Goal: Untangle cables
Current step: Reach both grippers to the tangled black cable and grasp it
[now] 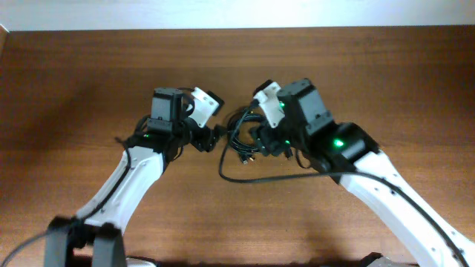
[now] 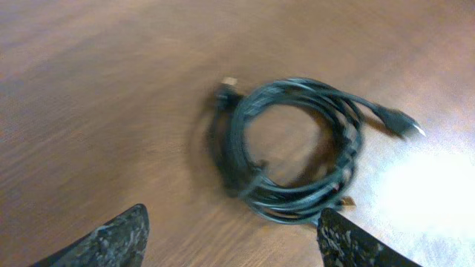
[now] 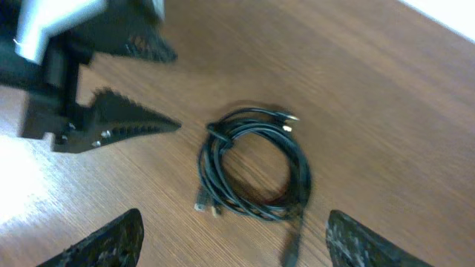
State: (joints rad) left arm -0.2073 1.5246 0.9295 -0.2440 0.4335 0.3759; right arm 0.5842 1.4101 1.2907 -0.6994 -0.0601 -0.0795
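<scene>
The cables are thin black cords with small plug ends, lying coiled on the wooden table between my two grippers. In the left wrist view the coil lies just beyond my left gripper, which is open and empty above the table. In the right wrist view the coil lies just ahead of my right gripper, also open and empty. A wire loops from my right gripper toward the table's front in the overhead view. My left gripper and right gripper face each other across the coil.
The wooden table stretches to both sides and to the back. The left gripper's open fingers show at the upper left of the right wrist view, close to the coil. Thicker black arm wires run along both white arms.
</scene>
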